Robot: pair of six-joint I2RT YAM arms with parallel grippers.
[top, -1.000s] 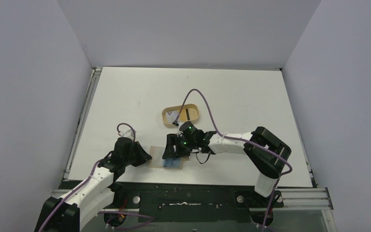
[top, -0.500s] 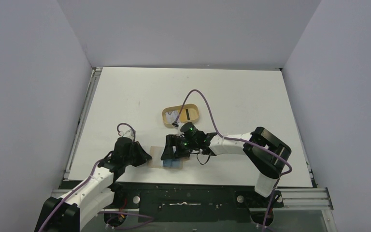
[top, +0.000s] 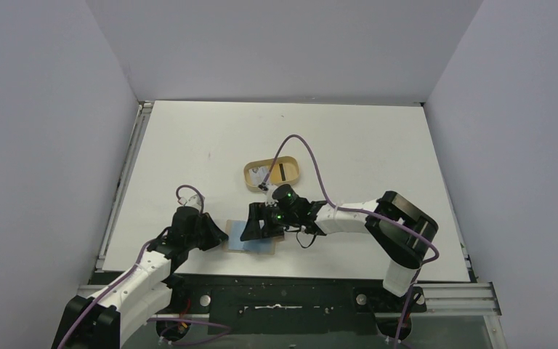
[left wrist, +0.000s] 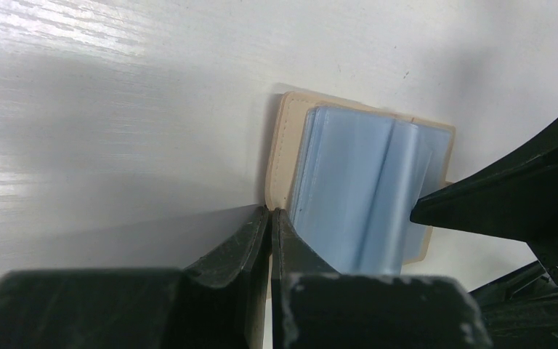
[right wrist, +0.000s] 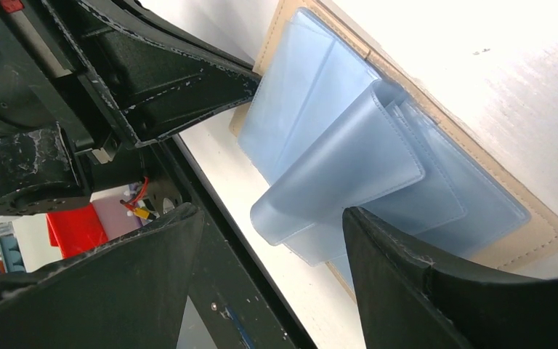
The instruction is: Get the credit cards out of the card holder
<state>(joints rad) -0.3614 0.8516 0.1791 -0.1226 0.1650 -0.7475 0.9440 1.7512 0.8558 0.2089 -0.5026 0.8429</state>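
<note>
The holder sits close to the near edge of the bench [top: 370, 145], in the gap between the two arms. The card holder [top: 232, 243] lies opened flat, tan side down, and its pale blue plastic sleeves [top: 258, 246] are spread across its inside, some cards already clear of it. From the left, the left claw [top: 214, 234] is clenched on nothing, its joined tips set at the holder's left edge, where the left wrist view shows them meeting the tan border [left wrist: 283, 145] just beside the blue stack [left wrist: 356, 182] — apparently pinning the holder rather than gripping it. From the right, the right claw [top: 256, 225] hangs over the holder with its jaws released and spread. Its own camera shows the top blue layer [right wrist: 334, 145] bowed up into a loose fold that rises directly between the two fingers, touching neither, with the flat layers and the tan rim [right wrist: 548, 231] beneath. The fold's ridge runs roughly along the gap, so closing the jaws should pinch it across its thin dimension — the right arm is plainly the one placed to pull. Farther back, well apart, stands an oval tan tray [top: 249, 174].
</note>
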